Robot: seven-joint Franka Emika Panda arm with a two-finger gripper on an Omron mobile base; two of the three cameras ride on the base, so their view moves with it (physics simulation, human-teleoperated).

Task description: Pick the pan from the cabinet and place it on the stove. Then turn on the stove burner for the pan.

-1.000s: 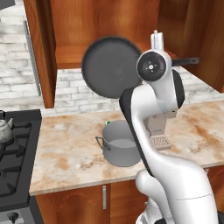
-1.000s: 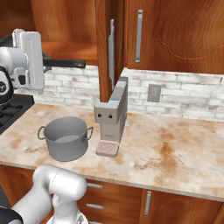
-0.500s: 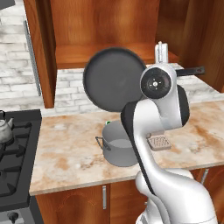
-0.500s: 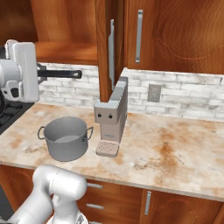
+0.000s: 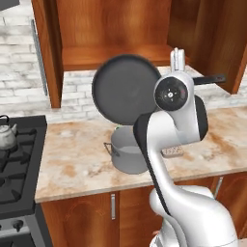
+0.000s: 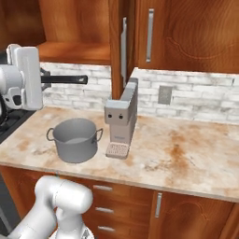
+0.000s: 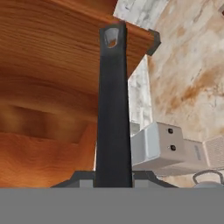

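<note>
Transport of the round, shallow, dark grey-black frying pan [image 5: 126, 90] appears to be the step in hand. The pan is held clear of the reddish-brown wood-grain wall cabinet [image 5: 113, 29], tipped on edge so that its flat face is turned toward the left base view, above the deep grey steel pot [image 6: 74, 139] and the marbled beige stone counter [image 6: 186, 158]. Its long black handle [image 7: 113, 105] is clamped between the jaws of the two-finger gripper [image 7: 113, 177], as the hand view shows: the handle rises straight from between the fingertips. A grip at the handle rather than the rim is judged to be why the pan body hangs out to the side. The wide black gas range with cast-iron grates [image 5: 17, 164] lies to the left in the left base view, well apart from the pan, and a small silver kettle [image 5: 6, 135] sits on it. A grey boxy coffee machine [image 6: 122, 116] stands just beside the pot. The pan is not yet on a burner, and no knob has been reached.
</note>
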